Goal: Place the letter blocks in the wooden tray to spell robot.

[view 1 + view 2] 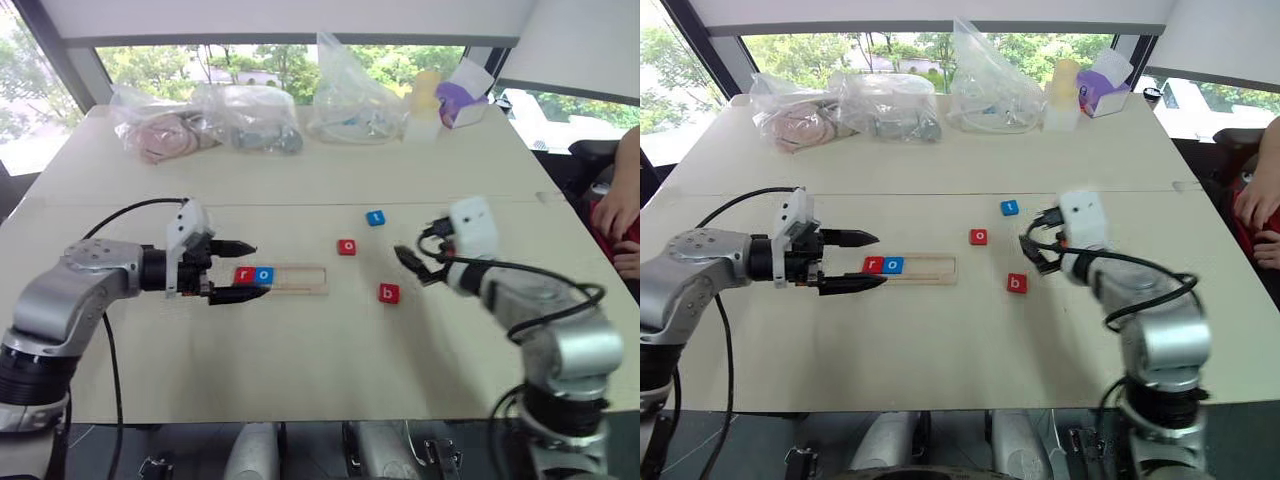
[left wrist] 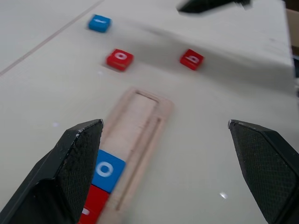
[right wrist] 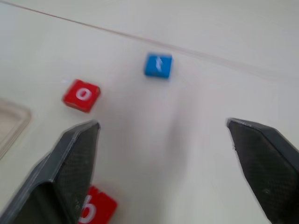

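Nearest the robot, the red b block [image 1: 389, 293] lies flat on the pale table [image 1: 300, 370], just ahead of the right gripper [image 1: 418, 265]. That gripper hovers above the table with its two black fingers spread wide and nothing between them; in its wrist view the b sits by one finger and the red o and blue t lie beyond.

A little farther out, the wooden tray [image 1: 300, 278] lies lengthwise across the middle of the table. At its left end sit the red r block [image 1: 244, 275] and the blue o block [image 1: 264, 275], touching side by side; the rest of the tray is bare wood. The left gripper [image 1: 240, 271] is stretched level toward that filled end, fingers wide apart and empty, one tip either side of the tray's end.

Beyond the tray, the red o block [image 1: 347, 246] lies loose on the table, and farther still the blue t block [image 1: 375, 217], well apart from the tray.

So two of five letters appear to be seated in the right order. By my reckoning the b goes in next, then the red o, then the t; all three are still outside the tray.

At the far edge stand clear plastic bags [image 1: 250, 125] of odds and ends and a tissue box [image 1: 462, 103]. A person's hand [image 1: 615, 215] rests at the right edge.
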